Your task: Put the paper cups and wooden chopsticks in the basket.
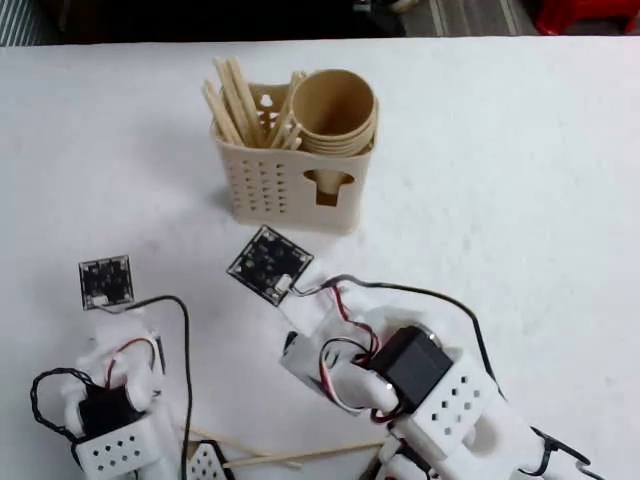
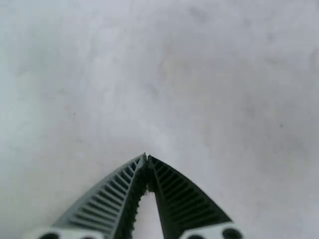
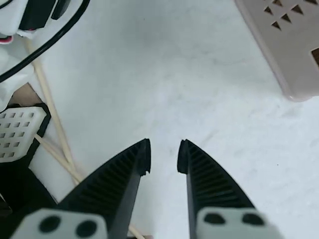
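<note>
Basket [image 1: 285, 190] stands upright mid-table [image 1: 520, 180]; stacked paper cups [image 1: 333, 108] sit in one compartment, a bundle of wooden chopsticks [image 1: 240, 100] in the next; two loose chopsticks [image 1: 300, 455] lie flat between left arm [image 1: 115, 420] and right arm [image 1: 430, 390]; left gripper [image 2: 147, 158] clenched tip to tip, nothing between; right gripper [image 3: 163, 155] slightly parted, empty, over bare table.

A robotics bench: white table [image 1: 520, 180], bare-wired arms [image 1: 430, 385].

The basket [image 1: 272, 192] holds stacked paper cups [image 1: 333, 104] and wooden chopsticks [image 1: 236, 97].
</note>
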### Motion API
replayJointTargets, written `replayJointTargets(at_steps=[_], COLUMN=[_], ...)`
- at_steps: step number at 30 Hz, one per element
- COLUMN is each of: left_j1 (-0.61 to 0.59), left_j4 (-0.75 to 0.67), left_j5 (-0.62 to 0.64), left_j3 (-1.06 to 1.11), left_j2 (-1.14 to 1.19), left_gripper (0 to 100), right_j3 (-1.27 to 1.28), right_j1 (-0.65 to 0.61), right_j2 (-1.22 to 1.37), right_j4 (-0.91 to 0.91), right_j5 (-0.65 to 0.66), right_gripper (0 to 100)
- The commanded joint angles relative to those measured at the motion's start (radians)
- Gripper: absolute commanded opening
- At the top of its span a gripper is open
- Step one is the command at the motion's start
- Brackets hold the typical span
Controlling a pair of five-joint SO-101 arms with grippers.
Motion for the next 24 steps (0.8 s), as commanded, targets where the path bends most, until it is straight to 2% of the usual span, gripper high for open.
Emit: replayJointTargets(at_steps=[1, 8, 12, 17, 24], left_j1=[-0.008, -0.008, -0.008, -0.008, -0.008], left_j4=[0.005, 0.005, 0.005, 0.005, 0.005], left_j5=[0.009, 0.009, 0.009, 0.009, 0.009], left_j3=[-0.005, -0.005, -0.005, -0.005, -0.005], left_j2=[-0.008, -0.008, -0.008, -0.008, -0.008], left_gripper=[2, 2, 2, 2, 2], right_j3=[-0.037, -0.012, 0.041, 0.087, 0.098], right_j1=[-0.030, -0.220, -0.219, -0.217, -0.077], right_j2=[-0.015, -0.013, -0.012, -0.012, 0.030], right_j4=[0.005, 0.033, 0.024, -0.073, -0.143], right_j5=[-0.012, -0.015, -0.014, -0.008, 0.026], right_gripper=[10.5, 10.5, 10.8, 10.8, 11.0])
